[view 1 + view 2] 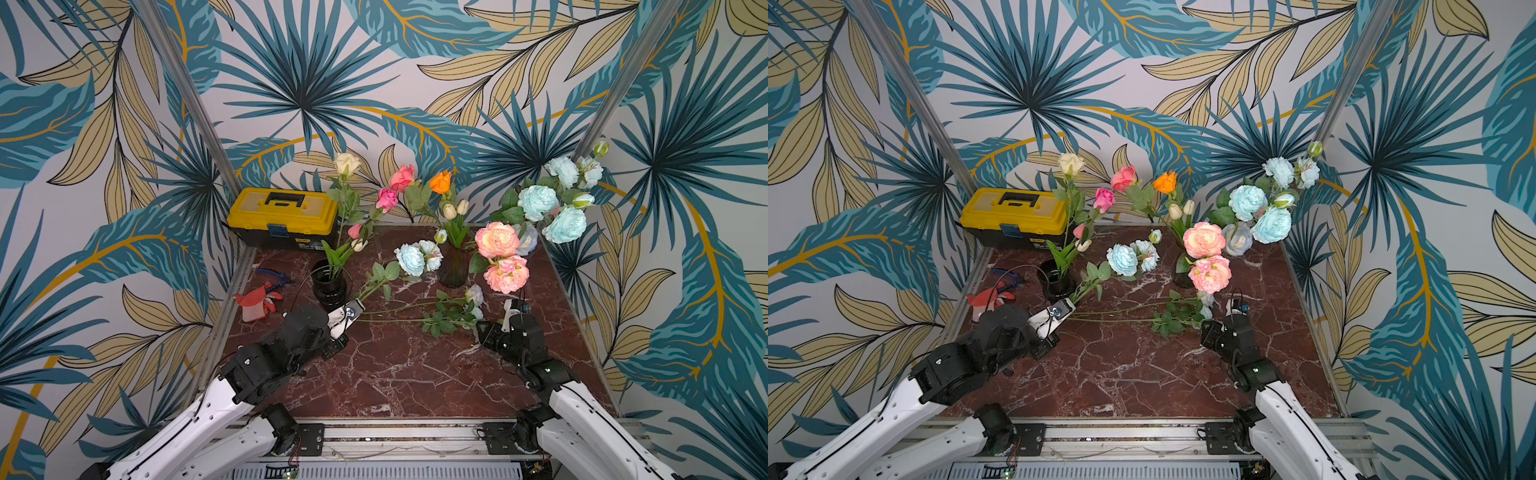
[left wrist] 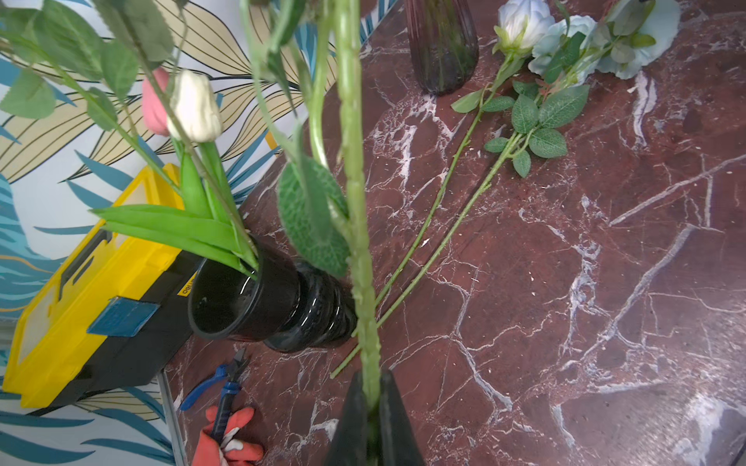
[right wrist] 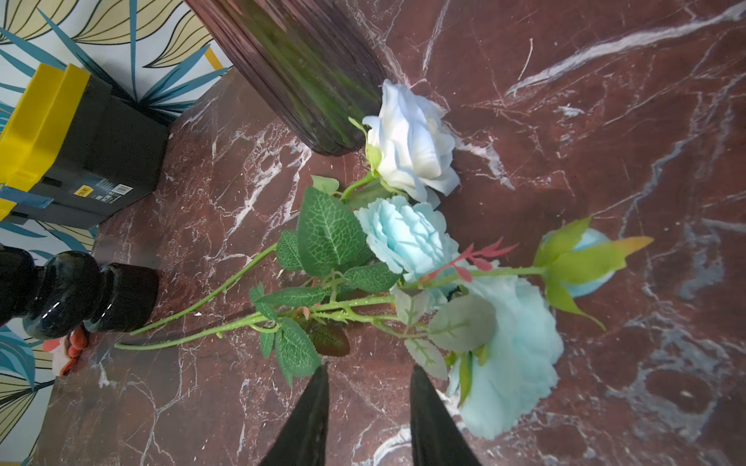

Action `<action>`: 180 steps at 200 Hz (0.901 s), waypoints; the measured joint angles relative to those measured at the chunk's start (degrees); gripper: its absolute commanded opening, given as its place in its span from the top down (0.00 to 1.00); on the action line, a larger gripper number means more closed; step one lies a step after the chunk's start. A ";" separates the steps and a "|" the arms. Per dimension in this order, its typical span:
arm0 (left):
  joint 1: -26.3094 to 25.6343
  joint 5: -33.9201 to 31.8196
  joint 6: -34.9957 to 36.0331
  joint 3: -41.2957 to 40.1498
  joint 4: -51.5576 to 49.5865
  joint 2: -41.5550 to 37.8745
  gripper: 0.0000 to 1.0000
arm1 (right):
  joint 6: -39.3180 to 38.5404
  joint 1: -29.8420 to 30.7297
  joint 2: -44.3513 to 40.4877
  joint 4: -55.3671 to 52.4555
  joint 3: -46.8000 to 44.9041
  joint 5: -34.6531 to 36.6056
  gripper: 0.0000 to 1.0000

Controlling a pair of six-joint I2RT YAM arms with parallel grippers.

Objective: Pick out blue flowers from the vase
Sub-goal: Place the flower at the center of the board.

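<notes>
My left gripper (image 1: 360,306) (image 2: 370,379) is shut on the lower green stem (image 2: 355,201) of a sprig of blue flowers (image 1: 412,259) (image 1: 1122,259). The sprig slants up over the table between the black vase (image 1: 329,286) and the dark ribbed vase (image 1: 454,270). More blue flowers (image 1: 538,201) (image 1: 1248,202) stand in a bunch at the back right. Two flower stems with pale blue blooms (image 1: 473,297) (image 3: 407,234) lie flat on the marble top. My right gripper (image 1: 512,306) (image 3: 367,369) hovers open just short of them, nothing between its fingers.
Pink-peach peonies (image 1: 496,240), cream tulips and an orange rose fill the ribbed vase. The black vase holds tulips and a cream rose. A yellow toolbox (image 1: 282,216) sits at the back left. Blue pliers (image 1: 272,275) and a red glove (image 1: 257,303) lie at the left edge.
</notes>
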 measured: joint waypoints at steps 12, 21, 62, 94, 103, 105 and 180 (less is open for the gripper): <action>-1.53 -0.28 0.02 -0.11 -0.07 1.55 1.00 | -0.46 -1.36 0.35 0.33 0.52 -1.40 0.66; -2.43 -0.33 0.00 -0.37 -0.04 2.78 1.00 | -0.81 -2.12 0.52 0.39 0.96 -2.27 0.66; -5.79 -1.25 0.00 -2.82 -0.85 7.45 1.00 | -2.10 -4.61 -0.66 0.42 1.49 -4.37 0.66; -6.49 -1.16 -0.02 -2.34 -1.03 10.86 1.00 | -2.54 -7.15 -1.33 0.52 1.49 -5.38 0.66; -6.71 -1.09 -0.39 -1.55 -1.03 13.05 1.00 | -2.58 -7.85 -1.14 0.74 1.49 -5.81 0.66; -6.75 -1.05 -0.63 -1.33 -1.05 13.66 1.00 | -2.58 -8.00 -1.05 0.83 1.49 -5.97 0.66; -7.85 1.64 -0.59 5.25 6.49 29.11 1.00 | -4.35 -11.37 4.81 4.55 2.91 -10.67 0.66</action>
